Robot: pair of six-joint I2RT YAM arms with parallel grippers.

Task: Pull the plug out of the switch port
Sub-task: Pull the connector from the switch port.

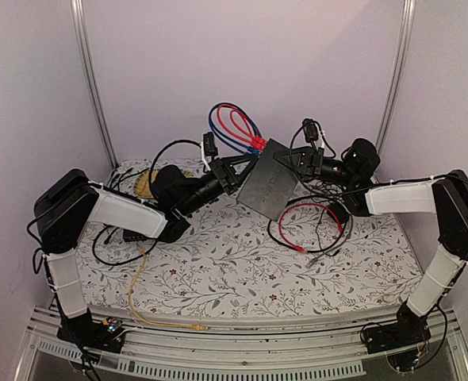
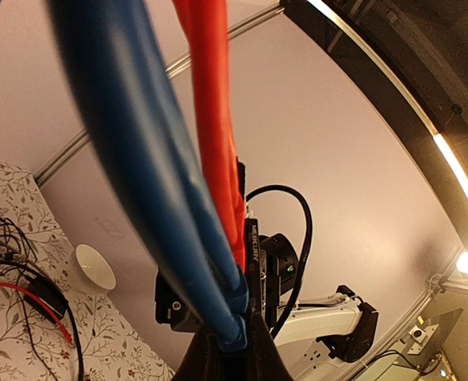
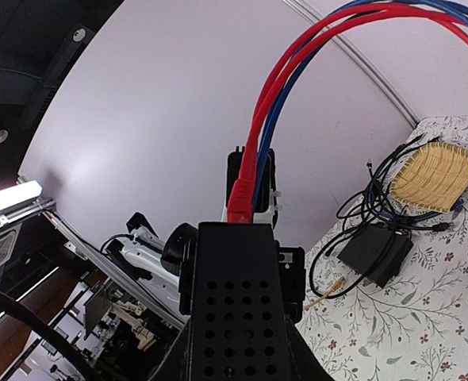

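Left gripper (image 1: pixel 244 163): fingers pressed together at the left edge of the flat matte-black rectangular box (image 1: pixel 267 190); thick blue cables (image 2: pixel 131 143) run down to its fingertips, cannot tell whether a plug is pinched. Right gripper (image 1: pixel 297 163) clamps the box's right end, box tilted. Switch port (image 3: pixel 240 225) sits on the box's far thin edge, moulded red plug (image 3: pixel 240 205) seated in it. Two red cables (image 2: pixel 210 119) and two blue rise from that edge. Surface: white floral-print cloth (image 1: pixel 234 270). On it: one loose thin red wire (image 1: pixel 313 204), one yellow cable (image 1: pixel 135 294), one dark grey box (image 3: pixel 373 252), one woven straw mat (image 3: pixel 436 175), one white bowl (image 2: pixel 95 268). Room: pale walls (image 1: pixel 242 55), two metal rails (image 1: pixel 91 71).
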